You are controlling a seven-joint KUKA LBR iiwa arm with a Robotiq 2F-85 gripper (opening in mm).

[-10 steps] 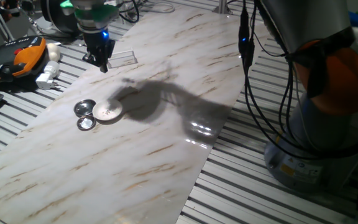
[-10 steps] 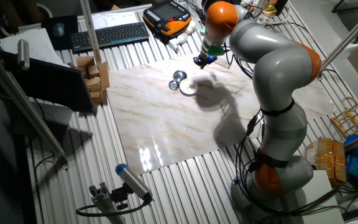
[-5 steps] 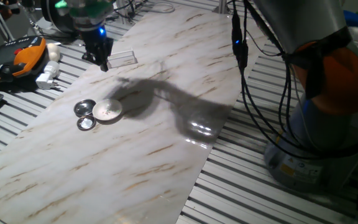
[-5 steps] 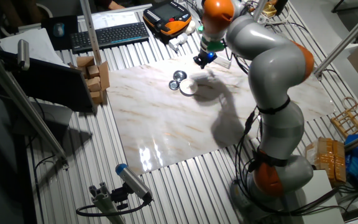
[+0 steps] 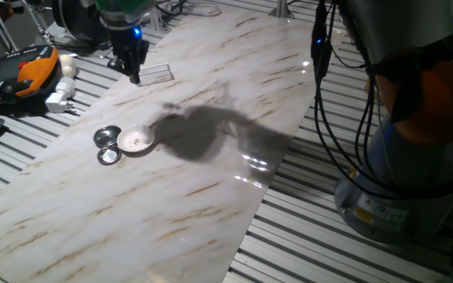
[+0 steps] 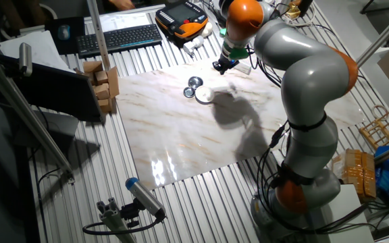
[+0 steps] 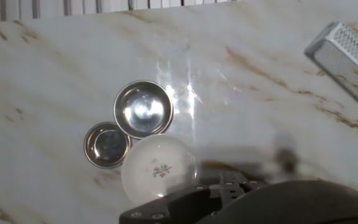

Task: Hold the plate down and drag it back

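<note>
The plate (image 5: 136, 141) is a small white dish on the marble board, touching two shiny metal discs (image 5: 107, 136) on its left. My gripper (image 5: 134, 75) hangs above the board's far left edge, well behind the plate and clear of it. Its fingers look pressed together with nothing held. In the other fixed view the gripper (image 6: 220, 66) is up and right of the plate (image 6: 204, 95). From the hand view the plate (image 7: 159, 169) shows faint specks in its centre, just above the dark gripper (image 7: 232, 185) at the bottom edge.
A rectangular metal grater lies beside the gripper, seen also in the hand view as the silver piece (image 7: 347, 56). An orange pendant (image 5: 30, 71) and white plugs (image 5: 60, 96) lie off the board's left edge. Cables (image 5: 321, 94) hang at the right.
The gripper has shifted slightly up and back toward the grater, and the arm's elbow has swung right. The plate and discs have not moved.
</note>
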